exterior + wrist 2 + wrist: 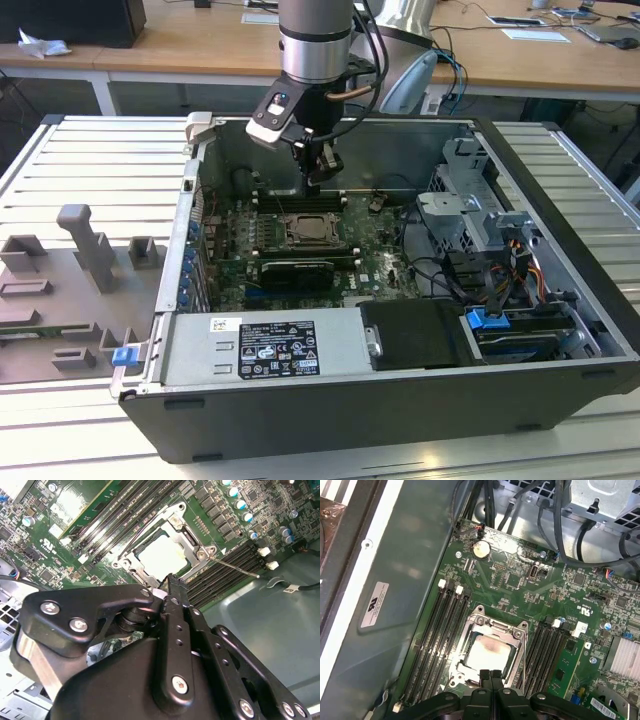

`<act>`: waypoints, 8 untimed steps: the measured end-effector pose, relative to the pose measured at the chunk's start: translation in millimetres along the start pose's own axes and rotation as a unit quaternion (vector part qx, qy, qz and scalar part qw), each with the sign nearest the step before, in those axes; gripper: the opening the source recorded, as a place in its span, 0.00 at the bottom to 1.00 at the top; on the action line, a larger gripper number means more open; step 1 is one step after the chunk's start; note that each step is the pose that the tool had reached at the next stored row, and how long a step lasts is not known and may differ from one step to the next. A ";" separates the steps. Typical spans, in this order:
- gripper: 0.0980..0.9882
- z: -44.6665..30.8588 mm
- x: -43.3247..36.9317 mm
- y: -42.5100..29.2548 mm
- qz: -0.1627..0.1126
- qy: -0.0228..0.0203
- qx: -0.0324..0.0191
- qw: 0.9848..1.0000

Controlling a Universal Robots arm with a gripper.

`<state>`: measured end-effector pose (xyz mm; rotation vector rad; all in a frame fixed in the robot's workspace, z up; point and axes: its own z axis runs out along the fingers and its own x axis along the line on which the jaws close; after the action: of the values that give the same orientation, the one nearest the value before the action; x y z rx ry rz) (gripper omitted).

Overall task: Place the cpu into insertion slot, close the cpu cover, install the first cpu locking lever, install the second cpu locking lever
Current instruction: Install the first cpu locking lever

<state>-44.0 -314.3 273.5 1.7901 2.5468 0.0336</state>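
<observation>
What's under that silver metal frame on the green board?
The pale top of the cpu shows through the cut-out of the cpu cover; its edges and the socket beneath are hidden.

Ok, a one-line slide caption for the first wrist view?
Shut gripper at the edge of the cpu cover, which lies lowered over the seated cpu.

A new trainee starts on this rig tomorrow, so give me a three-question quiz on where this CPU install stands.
1. True or false: the cpu lies seated with the cpu cover down around it.
2. The gripper is: A) wide open, B) shut, C) clamped on a cable.
3. Fill in: inside the open computer case, the gripper hangs over the ____.
Key: 1 true; 2 B; 3 motherboard.
</observation>
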 end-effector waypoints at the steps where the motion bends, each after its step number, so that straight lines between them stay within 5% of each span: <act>1: 0.01 0.0 0.0 0.0 0.000 0.000 0.000 1.000; 8: 0.01 0.0 -0.1 0.0 -0.013 0.000 0.000 1.000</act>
<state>-44.0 -314.4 273.5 1.7562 2.5707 0.0342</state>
